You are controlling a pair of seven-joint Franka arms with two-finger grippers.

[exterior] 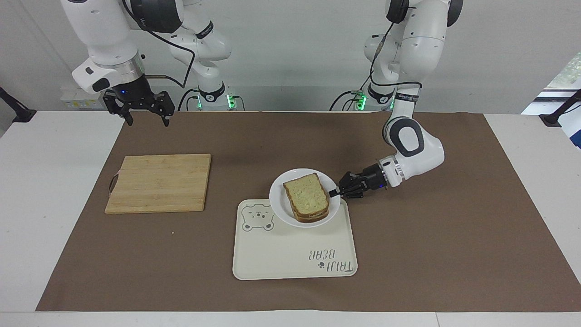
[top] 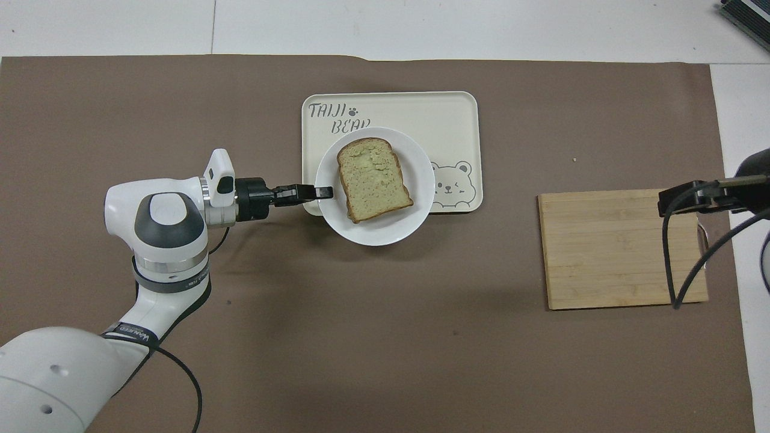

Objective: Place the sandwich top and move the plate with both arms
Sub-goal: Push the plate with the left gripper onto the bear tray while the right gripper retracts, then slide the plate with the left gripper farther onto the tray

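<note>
- My left hand (exterior: 336,192) is clamped on the plate (exterior: 278,205) rim at the left arm's end, a side pinch that keeps the bread clear.
- Plate hangs level over the tray (exterior: 290,254) edge nearest the robots, so I judge set-down comes next.
- Sandwich top (exterior: 307,195) sits on the stack; that step looks done.
- My right hand (exterior: 144,114), fingers apart and empty, waits high over the surface's right side, near the cutting board (exterior: 159,182).
</note>
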